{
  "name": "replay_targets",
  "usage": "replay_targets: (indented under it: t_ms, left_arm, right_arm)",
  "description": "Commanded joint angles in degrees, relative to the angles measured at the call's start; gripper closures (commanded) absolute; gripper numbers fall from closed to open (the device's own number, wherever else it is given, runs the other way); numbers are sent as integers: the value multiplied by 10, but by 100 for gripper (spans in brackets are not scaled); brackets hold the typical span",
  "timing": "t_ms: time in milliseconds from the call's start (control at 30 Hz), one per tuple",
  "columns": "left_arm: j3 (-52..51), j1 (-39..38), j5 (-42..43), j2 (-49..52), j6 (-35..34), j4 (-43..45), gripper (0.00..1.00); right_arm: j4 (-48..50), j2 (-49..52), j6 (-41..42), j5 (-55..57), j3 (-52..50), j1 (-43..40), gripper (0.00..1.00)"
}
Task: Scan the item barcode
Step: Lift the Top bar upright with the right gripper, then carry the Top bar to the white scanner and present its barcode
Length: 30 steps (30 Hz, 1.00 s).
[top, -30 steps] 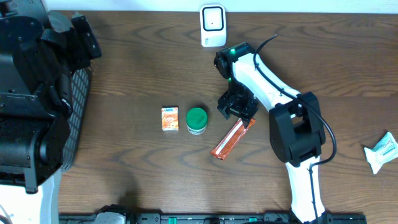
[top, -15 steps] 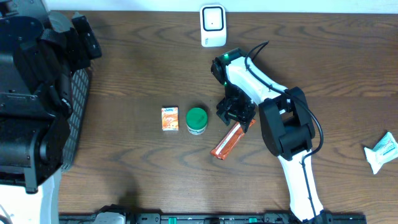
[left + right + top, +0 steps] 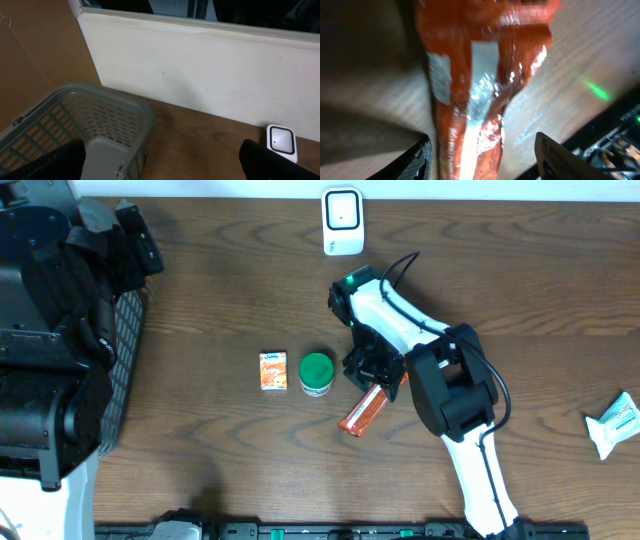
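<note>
Dark wood-grain tabletop (image 3: 200, 300), plain white wall (image 3: 200, 75) behind. One each: white barcode scanner (image 3: 342, 220), grey mesh basket (image 3: 100, 125), small orange carton (image 3: 272, 370), green-lidded tub (image 3: 317, 373), pale crinkly pouch (image 3: 612, 425). The one shiny orange foil packet (image 3: 475, 90) lies between the right fingers (image 3: 415, 157), which are parted, not pinching. Left fingers (image 3: 60, 160) are spread wide, holding nothing.

Overhead straight down; left wrist faces wall (image 3: 200, 75), shares scanner (image 3: 281, 142); right wrist close-up.

- The right arm (image 3: 400, 315) swings left, its green-lit joint (image 3: 349, 279) drawing away from the white scanner (image 3: 342, 220).
- The right gripper (image 3: 373, 370) slides down along the orange packet (image 3: 360, 412), now covering more of its upper end.
- The arm's black forearm block (image 3: 450, 385) shifts left, closer to the packet.
</note>
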Motion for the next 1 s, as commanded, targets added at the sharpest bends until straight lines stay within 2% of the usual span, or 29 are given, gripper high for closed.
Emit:
replay_targets:
  t_ms: [0, 100, 267, 333, 567, 733, 967]
  left_arm:
    - [-3, 2, -2, -3, -5, 0, 2]
    - [-3, 2, -2, -3, -5, 0, 2]
    - [-3, 2, -2, -3, -5, 0, 2]
    - [-3, 2, -2, -3, -5, 0, 2]
    - [-3, 2, -2, -3, -5, 0, 2]
    - [-3, 2, -2, -2, -5, -1, 2]
    - [-3, 2, -2, -2, -5, -4, 2]
  right_arm:
    - [12, 79, 19, 23, -30, 5, 40]
    - [10, 97, 16, 18, -30, -4, 56]
    - [7, 101, 11, 37, -30, -12, 90]
    - [-1, 101, 26, 55, -30, -12, 99]
    - [0, 83, 16, 61, -18, -11, 98]
    - [10, 23, -23, 62, 25, -10, 98]
    - [143, -136, -93, 76, 44, -5, 99]
